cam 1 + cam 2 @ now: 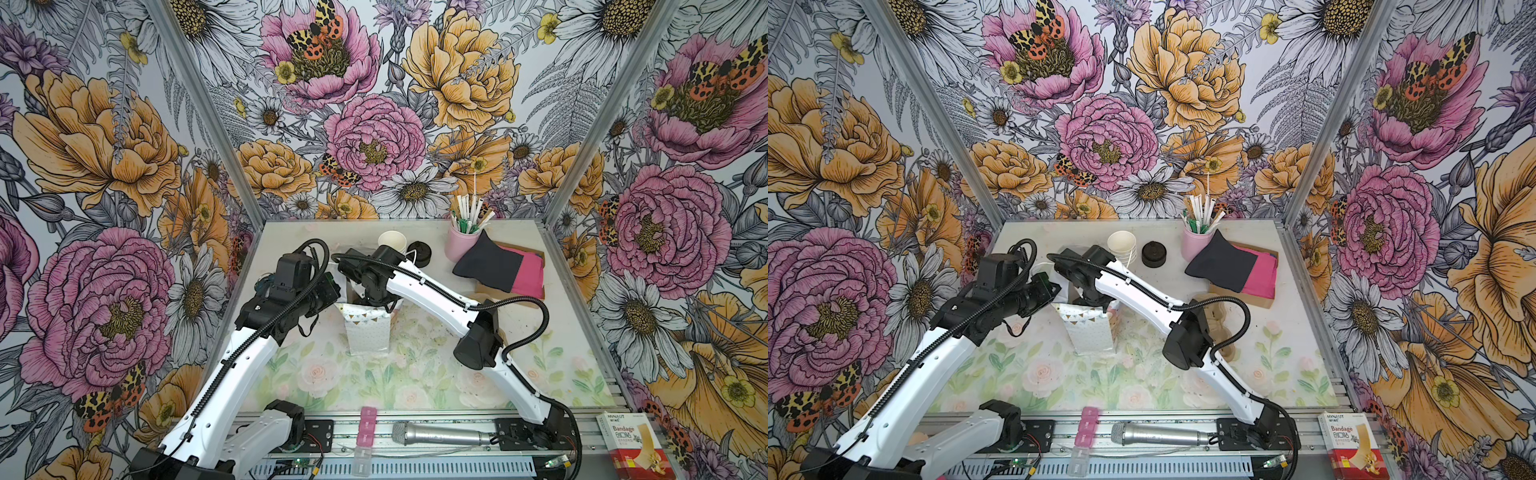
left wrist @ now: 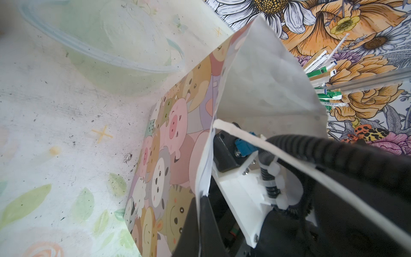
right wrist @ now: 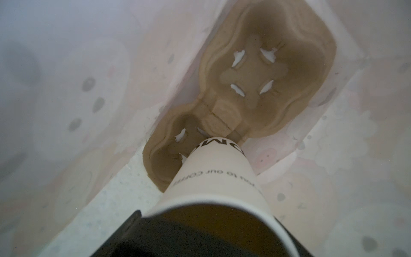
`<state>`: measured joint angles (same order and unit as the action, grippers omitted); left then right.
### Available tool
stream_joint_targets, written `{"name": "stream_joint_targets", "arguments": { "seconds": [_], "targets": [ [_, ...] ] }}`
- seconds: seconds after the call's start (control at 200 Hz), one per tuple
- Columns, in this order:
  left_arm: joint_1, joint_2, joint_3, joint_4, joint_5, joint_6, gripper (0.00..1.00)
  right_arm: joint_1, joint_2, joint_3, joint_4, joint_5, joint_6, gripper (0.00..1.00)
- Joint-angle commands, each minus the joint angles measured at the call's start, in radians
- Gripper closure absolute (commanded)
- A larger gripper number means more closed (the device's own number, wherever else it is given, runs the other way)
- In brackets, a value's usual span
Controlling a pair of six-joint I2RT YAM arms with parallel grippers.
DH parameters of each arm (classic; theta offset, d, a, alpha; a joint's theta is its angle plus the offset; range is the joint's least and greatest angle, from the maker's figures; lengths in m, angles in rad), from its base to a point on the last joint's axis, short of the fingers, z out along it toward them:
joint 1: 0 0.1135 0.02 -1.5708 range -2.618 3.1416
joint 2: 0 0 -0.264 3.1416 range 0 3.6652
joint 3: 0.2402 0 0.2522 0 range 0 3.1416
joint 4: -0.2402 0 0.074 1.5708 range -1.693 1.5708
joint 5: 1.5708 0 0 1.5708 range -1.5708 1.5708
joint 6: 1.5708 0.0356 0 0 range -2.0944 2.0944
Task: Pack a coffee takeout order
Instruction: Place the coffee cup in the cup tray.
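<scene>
A white paper cup (image 3: 213, 173) with black lettering hangs inside the patterned paper bag (image 1: 365, 332) (image 1: 1090, 332), with my right gripper (image 3: 211, 227) shut on it near the rim. Its base is just over the near pocket of a brown pulp cup carrier (image 3: 255, 89) lying in the bag's bottom. My left gripper (image 2: 201, 200) is shut on the bag's upper edge (image 2: 178, 138), holding the mouth apart. In both top views the black domed lid (image 1: 419, 252) (image 1: 1153, 253) and the black napkin (image 1: 488, 262) (image 1: 1221, 264) rest at the back of the table.
A stack of white cups (image 1: 392, 241) stands behind the bag. A pink cup of straws (image 1: 461, 243) and a pink napkin (image 1: 530, 274) lie back right. A clear plastic tub (image 2: 100, 44) sits left of the bag. A microphone (image 1: 440, 434) and a bandage box (image 1: 631, 446) lie along the front rail.
</scene>
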<state>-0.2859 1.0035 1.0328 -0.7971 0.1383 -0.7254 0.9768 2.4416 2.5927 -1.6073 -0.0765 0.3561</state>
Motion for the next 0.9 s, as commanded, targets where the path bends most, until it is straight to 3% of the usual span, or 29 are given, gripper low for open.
{"name": "stream_joint_targets", "arguments": {
  "seconds": [0.0,0.26,0.445,0.595,0.735,0.895],
  "targets": [
    [-0.002,-0.004,0.000,-0.014,-0.057,0.026,1.00,0.042,0.039,-0.064,-0.063,-0.183,-0.019,0.42],
    [-0.002,-0.010,-0.003,-0.014,-0.059,0.023,1.00,0.032,0.160,0.001,-0.117,-0.043,0.051,0.43],
    [-0.002,-0.013,-0.004,-0.014,-0.054,0.022,1.00,0.033,0.237,0.008,-0.144,-0.026,0.035,0.40],
    [-0.004,-0.008,0.000,-0.014,-0.053,0.021,1.00,0.027,0.206,0.025,-0.112,-0.030,0.035,0.36],
    [-0.006,-0.007,-0.001,-0.014,-0.053,0.021,1.00,0.015,0.155,0.027,-0.078,-0.050,0.047,0.20],
    [-0.005,-0.006,0.000,-0.014,-0.052,0.023,1.00,0.000,0.105,0.038,-0.038,-0.063,0.061,0.12]
  ]
}}
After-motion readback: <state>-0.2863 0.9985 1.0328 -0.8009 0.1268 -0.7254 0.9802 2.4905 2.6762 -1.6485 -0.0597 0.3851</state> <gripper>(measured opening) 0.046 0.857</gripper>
